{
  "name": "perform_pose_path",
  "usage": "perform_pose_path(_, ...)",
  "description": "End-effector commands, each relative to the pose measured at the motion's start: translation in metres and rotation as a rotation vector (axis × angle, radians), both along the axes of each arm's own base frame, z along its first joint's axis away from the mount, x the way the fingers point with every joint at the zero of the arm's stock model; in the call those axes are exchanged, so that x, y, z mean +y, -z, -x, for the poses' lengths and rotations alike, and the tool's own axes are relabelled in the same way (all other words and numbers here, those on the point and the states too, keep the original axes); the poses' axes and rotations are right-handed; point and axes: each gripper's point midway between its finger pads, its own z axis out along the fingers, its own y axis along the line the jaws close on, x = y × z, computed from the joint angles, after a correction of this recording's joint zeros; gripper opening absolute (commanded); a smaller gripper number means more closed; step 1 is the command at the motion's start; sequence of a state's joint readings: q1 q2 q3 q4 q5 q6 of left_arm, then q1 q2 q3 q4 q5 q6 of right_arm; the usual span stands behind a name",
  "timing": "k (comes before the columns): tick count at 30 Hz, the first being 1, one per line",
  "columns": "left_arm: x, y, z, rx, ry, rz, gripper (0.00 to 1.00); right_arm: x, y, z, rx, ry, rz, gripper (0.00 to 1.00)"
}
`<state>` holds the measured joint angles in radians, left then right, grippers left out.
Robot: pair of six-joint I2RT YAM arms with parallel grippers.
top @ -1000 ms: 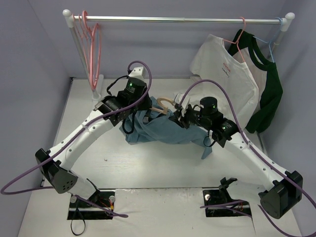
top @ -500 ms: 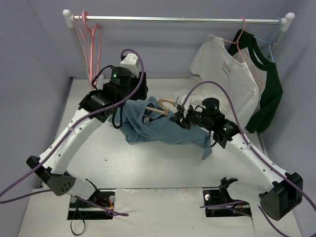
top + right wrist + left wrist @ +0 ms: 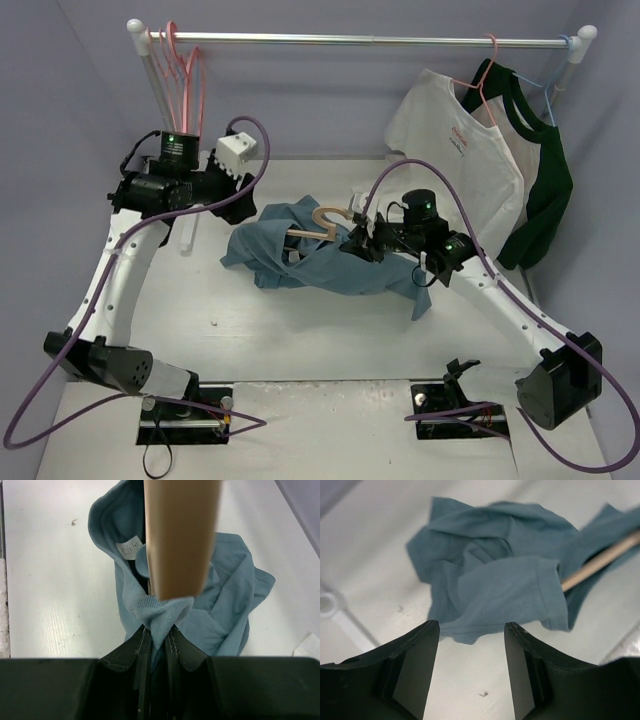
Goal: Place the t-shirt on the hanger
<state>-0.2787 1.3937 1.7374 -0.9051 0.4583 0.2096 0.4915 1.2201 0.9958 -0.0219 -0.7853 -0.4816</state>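
Observation:
The teal-blue t-shirt lies crumpled mid-table. The tan hanger is partly inside it, hook poking up and out of the cloth. My right gripper is shut on the ribbed collar, with the hanger blurred and close just above the fingers. My left gripper hovers left of the shirt, apart from it. It stands open and empty, looking down at the t-shirt. One hanger arm sticks out from under the cloth at the right.
A clothes rail spans the back. Pink hangers hang at its left end, just behind my left arm. A white t-shirt, a dark green shirt and a light blue hanger hang at the right. The rack's foot lies left of the shirt.
My left gripper opened, let go of the t-shirt and drew back to the left. The shirt's left side dropped and spread on the table. The right gripper kept its hold.

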Motion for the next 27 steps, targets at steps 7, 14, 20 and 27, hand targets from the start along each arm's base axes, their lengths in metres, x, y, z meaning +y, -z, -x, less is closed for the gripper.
perform_pose_path(7, -0.031, 0.026, 0.043, 0.108, 0.369, 0.077, 0.54, 0.008, -0.043, -0.006, -0.100, -0.088, -0.086, 0.00)
perform_pose_path(14, -0.035, 0.030, 0.045, 0.100, 0.391, 0.085, 0.54, 0.013, -0.043, -0.001, -0.079, -0.138, -0.098, 0.00)
perform_pose_path(20, -0.029, 0.049, 0.029, 0.084, 0.324, 0.038, 0.54, 0.015, -0.047, 0.004, -0.066, -0.166, -0.102, 0.00)
perform_pose_path(27, -0.037, 0.062, 0.040, 0.119, 0.364, 0.049, 0.54, 0.015, -0.047, 0.005, -0.059, -0.171, -0.102, 0.00)
